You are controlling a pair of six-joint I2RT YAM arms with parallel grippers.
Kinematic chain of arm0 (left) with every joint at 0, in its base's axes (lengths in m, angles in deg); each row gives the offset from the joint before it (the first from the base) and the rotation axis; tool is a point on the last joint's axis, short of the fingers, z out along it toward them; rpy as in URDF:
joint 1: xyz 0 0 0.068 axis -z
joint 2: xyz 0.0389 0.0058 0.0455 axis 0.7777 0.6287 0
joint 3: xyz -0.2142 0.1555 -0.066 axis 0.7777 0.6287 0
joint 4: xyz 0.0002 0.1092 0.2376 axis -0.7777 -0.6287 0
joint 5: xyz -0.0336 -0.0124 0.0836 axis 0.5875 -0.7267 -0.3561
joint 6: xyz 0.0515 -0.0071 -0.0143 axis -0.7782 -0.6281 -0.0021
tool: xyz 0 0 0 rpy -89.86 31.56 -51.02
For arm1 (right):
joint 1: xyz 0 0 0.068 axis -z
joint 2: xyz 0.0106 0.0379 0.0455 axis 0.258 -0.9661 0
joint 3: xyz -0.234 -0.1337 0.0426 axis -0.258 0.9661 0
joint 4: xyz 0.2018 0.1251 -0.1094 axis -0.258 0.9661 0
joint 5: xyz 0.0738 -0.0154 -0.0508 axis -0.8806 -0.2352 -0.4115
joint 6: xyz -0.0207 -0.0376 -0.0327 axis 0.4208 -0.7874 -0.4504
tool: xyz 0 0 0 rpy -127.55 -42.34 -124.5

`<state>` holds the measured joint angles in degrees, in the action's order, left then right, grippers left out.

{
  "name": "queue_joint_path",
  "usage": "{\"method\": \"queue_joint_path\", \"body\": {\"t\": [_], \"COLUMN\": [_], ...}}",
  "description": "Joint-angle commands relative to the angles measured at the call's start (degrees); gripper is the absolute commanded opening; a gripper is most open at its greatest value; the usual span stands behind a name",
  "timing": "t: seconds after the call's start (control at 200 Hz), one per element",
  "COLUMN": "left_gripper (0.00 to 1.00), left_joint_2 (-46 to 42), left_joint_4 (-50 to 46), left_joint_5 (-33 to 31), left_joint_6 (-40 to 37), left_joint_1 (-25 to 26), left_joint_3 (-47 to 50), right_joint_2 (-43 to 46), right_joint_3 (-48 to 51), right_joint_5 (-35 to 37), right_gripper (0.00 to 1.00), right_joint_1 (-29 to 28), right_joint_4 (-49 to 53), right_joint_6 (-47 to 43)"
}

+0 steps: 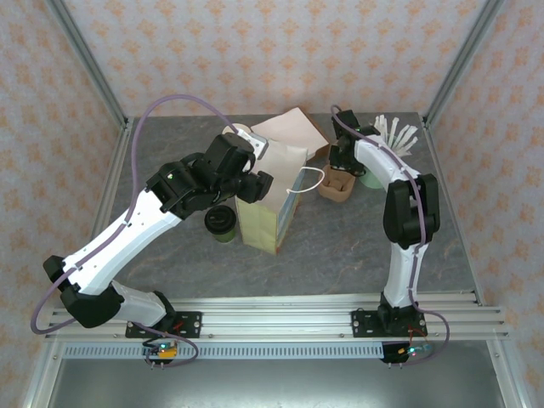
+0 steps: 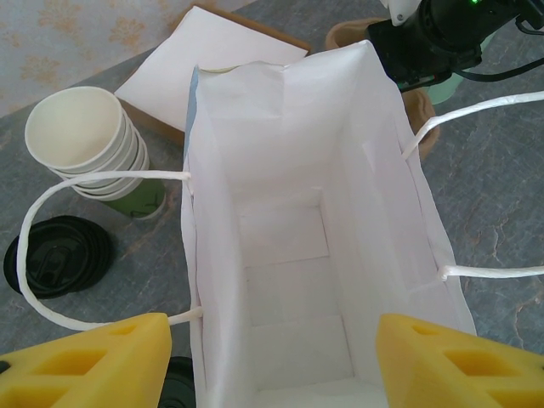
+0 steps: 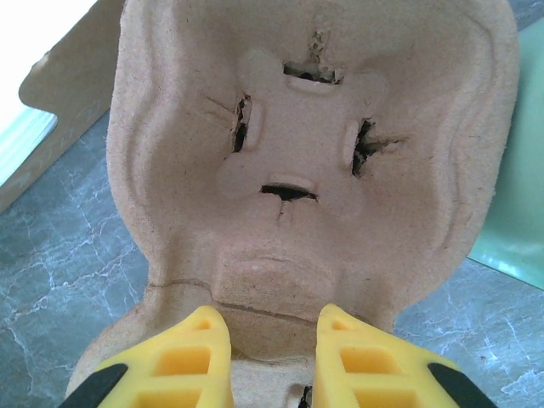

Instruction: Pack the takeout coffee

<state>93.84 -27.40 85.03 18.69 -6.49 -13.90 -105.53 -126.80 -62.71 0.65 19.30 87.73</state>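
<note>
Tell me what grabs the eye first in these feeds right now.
The tall tan paper bag with white cord handles stands open and empty mid-table, the left end effector poised over its mouth. To its right, the right end effector straddles the middle of a brown moulded-pulp cup carrier. The small cream-and-green paper cup with a black lid stands at the bag's left side.

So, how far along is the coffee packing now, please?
Done: the paper bag stands open, empty inside. In hand: the right end effector grips the middle of the pulp cup carrier; the left end effector hovers open above the bag. Remaining: the lidded coffee stands beside the bag, not yet packed.
</note>
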Motion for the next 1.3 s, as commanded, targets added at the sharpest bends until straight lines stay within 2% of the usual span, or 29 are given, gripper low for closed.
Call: {"method": "queue_joint_path", "body": {"t": [0.0,0.47,0.661,0.771,1.296], "left_gripper": [0.66,0.66,0.66,0.66,0.66], "left_joint_2": [-0.06,1.42,1.51,1.27,0.22], "left_joint_4": [1.07,1.03,1.0,1.04,1.37], "left_joint_5": [0.47,1.2,1.33,1.08,1.13], "left_joint_6": [-1.11,-1.33,-1.57,-1.5,-1.4], "left_joint_1": [-0.35,-0.35,-0.43,-0.43,-0.7], "left_joint_3": [-0.56,-1.91,-1.9,-1.59,-0.45], "right_joint_2": [2.19,3.1,0.31,-1.07,-6.22], "right_joint_3": [0.83,-1.25,-3.9,-5.51,-11.2], "right_joint_5": [-0.61,0.88,1.34,1.09,3.41], "right_gripper": [0.22,0.22,0.41,0.46,0.47], "right_joint_1": [0.07,0.07,0.07,0.07,0.15], "right_joint_4": [2.04,4.58,5.78,5.95,9.74], "right_joint_6": [-1.66,0.05,1.47,1.77,3.92]}}
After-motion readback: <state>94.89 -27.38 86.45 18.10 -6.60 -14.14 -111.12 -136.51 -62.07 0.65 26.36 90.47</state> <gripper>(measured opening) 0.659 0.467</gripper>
